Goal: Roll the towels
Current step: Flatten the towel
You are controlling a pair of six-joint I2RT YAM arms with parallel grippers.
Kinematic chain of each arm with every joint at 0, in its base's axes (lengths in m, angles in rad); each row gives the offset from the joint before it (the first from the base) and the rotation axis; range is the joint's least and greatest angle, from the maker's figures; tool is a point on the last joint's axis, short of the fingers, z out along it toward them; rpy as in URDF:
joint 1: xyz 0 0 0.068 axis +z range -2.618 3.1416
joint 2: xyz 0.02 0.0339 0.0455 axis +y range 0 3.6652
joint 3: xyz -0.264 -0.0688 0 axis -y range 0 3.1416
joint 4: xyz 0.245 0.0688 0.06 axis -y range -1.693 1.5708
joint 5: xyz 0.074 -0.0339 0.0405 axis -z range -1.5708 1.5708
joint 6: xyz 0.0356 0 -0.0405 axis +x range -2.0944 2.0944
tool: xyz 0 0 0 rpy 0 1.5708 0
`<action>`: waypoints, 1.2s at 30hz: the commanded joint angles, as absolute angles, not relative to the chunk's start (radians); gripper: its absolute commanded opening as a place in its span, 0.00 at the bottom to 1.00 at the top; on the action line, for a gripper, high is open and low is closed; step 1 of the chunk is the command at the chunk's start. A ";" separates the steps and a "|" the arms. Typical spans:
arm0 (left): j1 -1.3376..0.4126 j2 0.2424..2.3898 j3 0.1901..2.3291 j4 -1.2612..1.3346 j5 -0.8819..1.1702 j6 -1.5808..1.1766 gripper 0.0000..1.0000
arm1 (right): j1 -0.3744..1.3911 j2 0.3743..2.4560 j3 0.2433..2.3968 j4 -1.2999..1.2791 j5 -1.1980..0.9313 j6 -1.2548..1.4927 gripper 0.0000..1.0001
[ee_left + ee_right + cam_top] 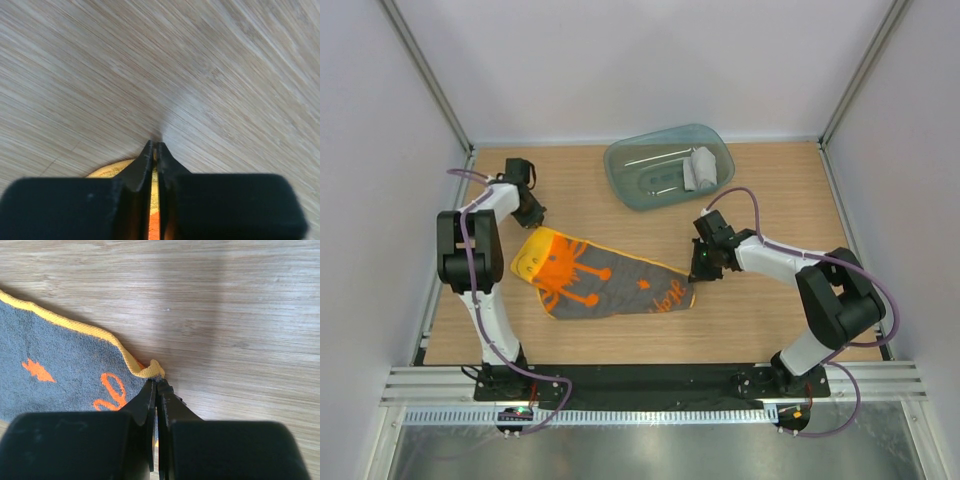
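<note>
Nearest: printed towel (pixel 605 280), grey face, orange cartoon print, yellow border. It lies spread flat at the centre of the table (pixel 580 190).

Right gripper (pixel 703 265): clenched on the towel's right corner. Its wrist view shows the yellow hem puckered at the fingertips, a detail too small in the overhead view.

Left gripper (pixel 532 218): pinched on the towel's far-left yellow end. Only its wrist view shows cloth between the jaws.

Farthest: teal tray (pixel 640 185) holding a grey towel (pixel 700 168), bundled, seen overhead only.
</note>
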State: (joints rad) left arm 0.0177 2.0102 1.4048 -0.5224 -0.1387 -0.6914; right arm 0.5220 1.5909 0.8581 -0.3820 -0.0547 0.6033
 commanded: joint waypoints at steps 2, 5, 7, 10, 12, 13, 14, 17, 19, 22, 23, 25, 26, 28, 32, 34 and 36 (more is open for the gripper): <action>0.015 2.016 1.390 -0.558 -0.129 -0.669 0.00 | 0.526 1.562 0.882 -0.399 -0.032 0.592 0.01; 0.009 1.970 1.364 -0.543 -0.124 -0.667 0.00 | 0.528 1.559 0.888 -0.408 -0.029 0.589 0.01; -0.023 1.916 1.325 -0.537 -0.127 -0.667 0.00 | 0.526 1.557 0.899 -0.416 -0.023 0.584 0.01; -0.032 1.849 1.250 -0.528 -0.132 -0.676 0.00 | 0.525 1.551 0.922 -0.437 -0.008 0.577 0.01; -0.040 1.778 1.212 -0.525 -0.133 -0.690 0.00 | 0.519 1.545 0.940 -0.459 -0.005 0.565 0.01; -0.043 1.755 1.168 -0.525 -0.135 -0.695 0.00 | 0.514 1.539 0.945 -0.465 -0.005 0.561 0.01; -0.048 1.731 1.148 -0.522 -0.135 -0.699 0.00 | 0.508 1.528 0.951 -0.472 0.027 0.552 0.01; -0.064 1.648 1.088 -0.522 -0.137 -0.704 0.00 | 0.483 1.503 0.979 -0.502 0.043 0.537 0.01; -0.077 1.597 1.074 -0.531 -0.133 -0.710 0.00 | 0.463 1.485 0.999 -0.528 0.051 0.522 0.01; -0.097 1.524 1.066 -0.558 -0.115 -0.718 0.00 | 0.457 1.444 1.026 -0.566 0.064 0.499 0.01; -0.103 1.504 1.066 -0.577 -0.114 -0.716 0.00 | 0.456 1.425 1.032 -0.586 0.066 0.489 0.01; -0.115 1.430 1.062 -0.595 -0.118 -0.713 0.00 | 0.456 1.366 1.048 -0.607 0.081 0.476 0.01; -0.118 1.401 1.058 -0.615 -0.115 -0.707 0.00 | 0.454 1.346 1.049 -0.618 0.089 0.472 0.01; -0.127 1.318 1.048 -0.652 -0.114 -0.700 0.00 | 0.453 1.275 1.063 -0.646 0.100 0.469 0.01; -0.136 1.166 1.023 -0.713 -0.089 -0.673 0.00 | 0.454 1.142 1.071 -0.707 0.103 0.471 0.01; -0.141 1.096 1.006 -0.759 -0.084 -0.664 0.00 | 0.454 1.050 1.066 -0.727 0.101 0.472 0.01; -0.147 0.993 0.991 -0.787 -0.069 -0.657 0.00 | 0.453 0.985 1.060 -0.765 0.101 0.480 0.01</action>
State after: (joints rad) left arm -0.1387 1.0958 1.0107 -0.6994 -0.1036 -0.6899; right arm 0.4541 1.0840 1.0306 -0.6941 0.0814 0.4908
